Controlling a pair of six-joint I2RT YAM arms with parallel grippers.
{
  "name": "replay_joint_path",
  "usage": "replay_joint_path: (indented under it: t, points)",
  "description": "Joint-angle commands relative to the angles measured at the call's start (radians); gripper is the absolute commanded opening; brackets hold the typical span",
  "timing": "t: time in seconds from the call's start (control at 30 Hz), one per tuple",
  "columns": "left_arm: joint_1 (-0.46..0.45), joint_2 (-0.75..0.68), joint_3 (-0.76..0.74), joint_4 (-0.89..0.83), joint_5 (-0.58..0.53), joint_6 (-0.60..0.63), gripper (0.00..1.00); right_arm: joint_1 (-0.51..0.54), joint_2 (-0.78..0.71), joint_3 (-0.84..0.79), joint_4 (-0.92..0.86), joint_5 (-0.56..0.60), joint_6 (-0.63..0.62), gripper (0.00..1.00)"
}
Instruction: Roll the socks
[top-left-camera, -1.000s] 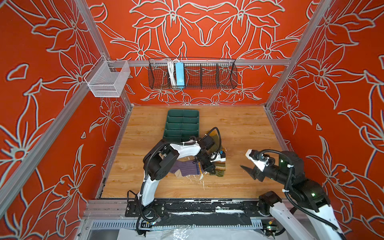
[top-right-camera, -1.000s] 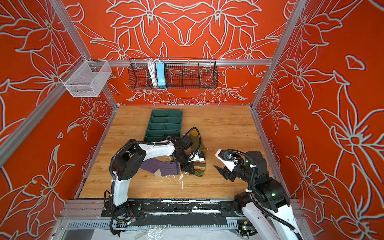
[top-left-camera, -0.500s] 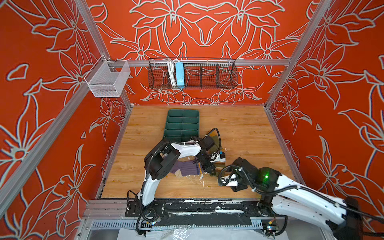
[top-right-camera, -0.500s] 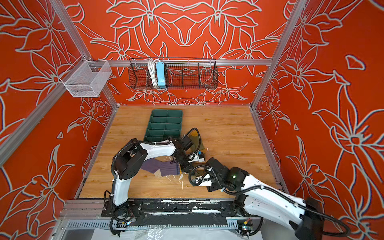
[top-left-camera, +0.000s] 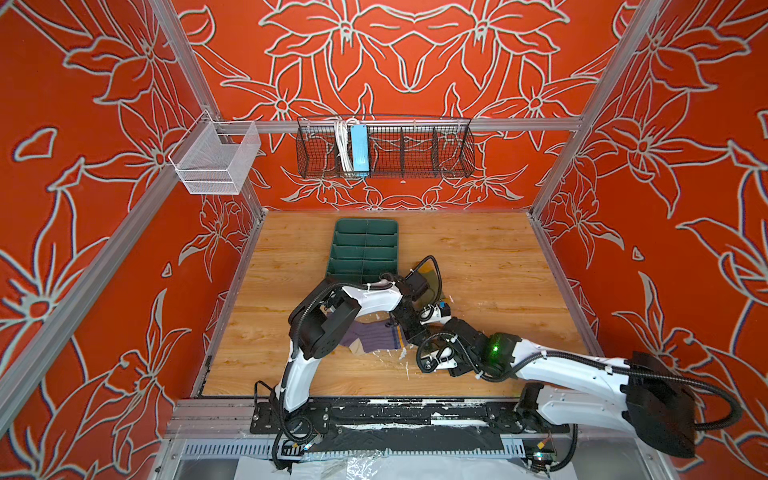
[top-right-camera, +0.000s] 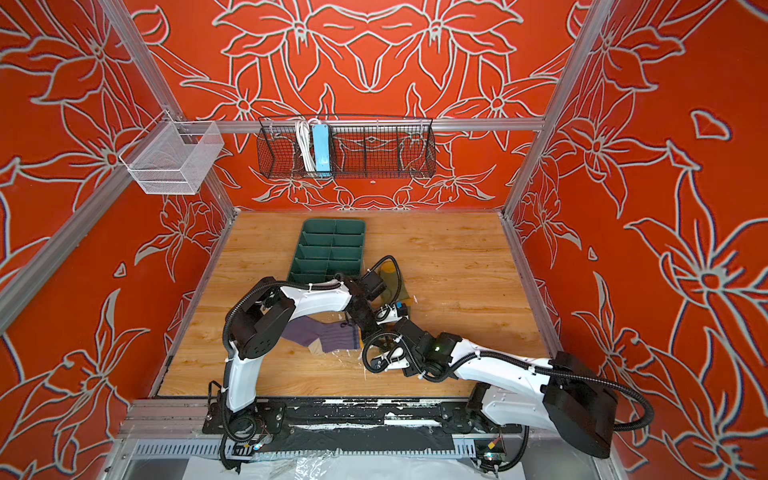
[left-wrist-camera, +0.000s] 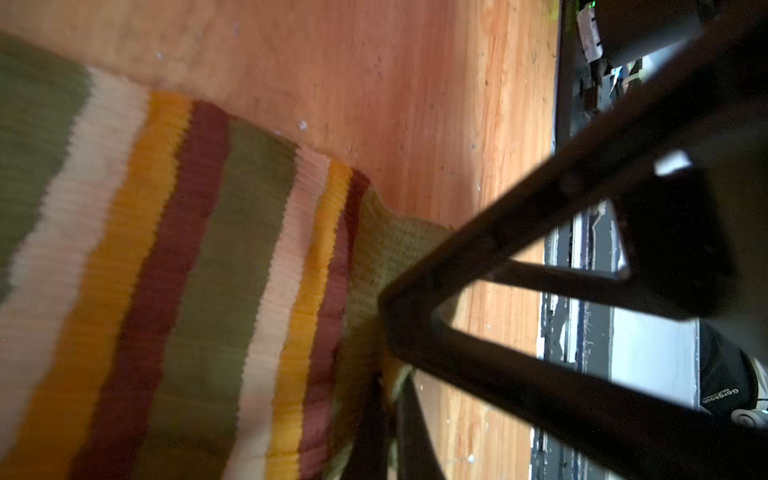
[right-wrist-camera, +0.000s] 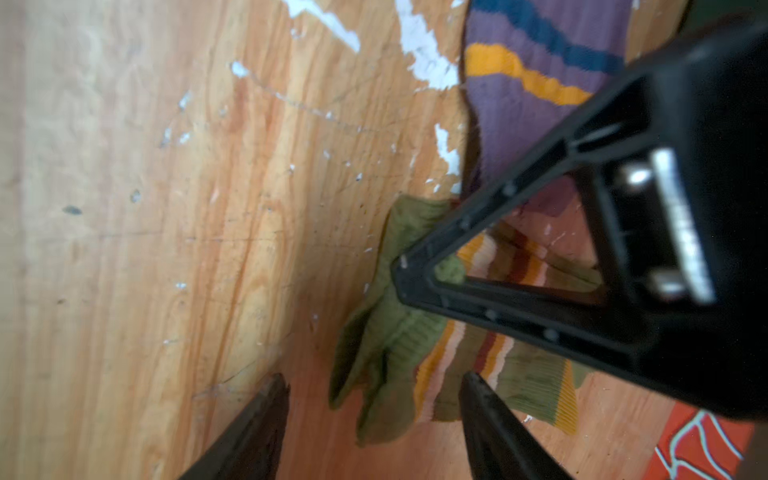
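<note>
The olive green sock (left-wrist-camera: 228, 249) has cream, mustard and maroon stripes and lies on the wooden floor. My left gripper (left-wrist-camera: 386, 415) is shut on its cuff edge. In both top views this gripper (top-left-camera: 413, 338) points down beside the purple sock (top-left-camera: 374, 338), which lies flat with navy and yellow cuff stripes (right-wrist-camera: 532, 83). My right gripper (right-wrist-camera: 374, 399) is open and low over the floor, its fingers either side of the bunched green cuff (right-wrist-camera: 395, 332). In a top view it (top-left-camera: 424, 357) sits close beside the left gripper. The arms hide most of the olive sock (top-right-camera: 392, 278).
A dark green divided tray (top-left-camera: 337, 245) lies on the floor behind the socks. White scuffs (right-wrist-camera: 424, 62) mark the wood near the purple cuff. A black wire basket (top-left-camera: 386, 147) and a white mesh basket (top-left-camera: 214, 160) hang on the walls.
My right arm has swung in from the right side to the middle and lowered its open gripper around the olive cuff. The left gripper has stayed put, shut on the sock.
</note>
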Motion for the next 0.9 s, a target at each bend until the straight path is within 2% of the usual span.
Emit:
replay_joint_path:
  t: [0.0, 0.13, 0.23, 0.4, 0.47, 0.53, 0.57, 0.67, 0.73, 0.8, 0.87]
  points:
    - [0.006, 0.015, -0.003, -0.008, 0.035, 0.004, 0.00, 0.006, 0.006, -0.046, 0.081, 0.032, -0.046, 0.70]
    - [0.006, 0.015, -0.003, -0.006, 0.039, 0.003, 0.00, 0.005, 0.065, -0.034, 0.120, 0.055, -0.039, 0.66]
    - [0.005, 0.016, 0.000, -0.008, 0.041, 0.004, 0.00, 0.005, 0.119, -0.015, 0.124, 0.046, -0.031, 0.57]
    - [0.006, 0.009, -0.003, -0.005, 0.042, 0.004, 0.00, 0.005, 0.138, -0.004, 0.101, 0.031, -0.022, 0.31]
    - [0.006, 0.005, -0.003, -0.003, 0.044, 0.003, 0.00, 0.005, 0.129, -0.009, 0.088, 0.020, -0.023, 0.14]
    - [0.006, 0.001, -0.007, -0.002, 0.042, 0.001, 0.00, 0.006, 0.121, -0.016, 0.075, 0.006, -0.024, 0.03]
    - [0.006, -0.004, -0.011, 0.001, 0.041, -0.003, 0.00, 0.007, 0.117, -0.018, 0.067, -0.001, -0.027, 0.00]
    - [0.006, -0.025, -0.025, 0.017, 0.021, -0.012, 0.00, 0.011, 0.108, -0.015, 0.025, -0.017, -0.023, 0.00]
    - [0.006, -0.049, -0.043, 0.036, -0.005, -0.023, 0.35, 0.011, 0.095, -0.015, 0.012, -0.025, -0.013, 0.00]
    - [0.007, -0.086, -0.063, 0.064, -0.035, -0.035, 0.49, 0.011, 0.090, -0.011, -0.011, -0.033, -0.010, 0.00]
    - [0.014, -0.146, -0.085, 0.100, -0.054, -0.050, 0.56, 0.011, 0.088, -0.001, -0.032, -0.046, 0.003, 0.00]
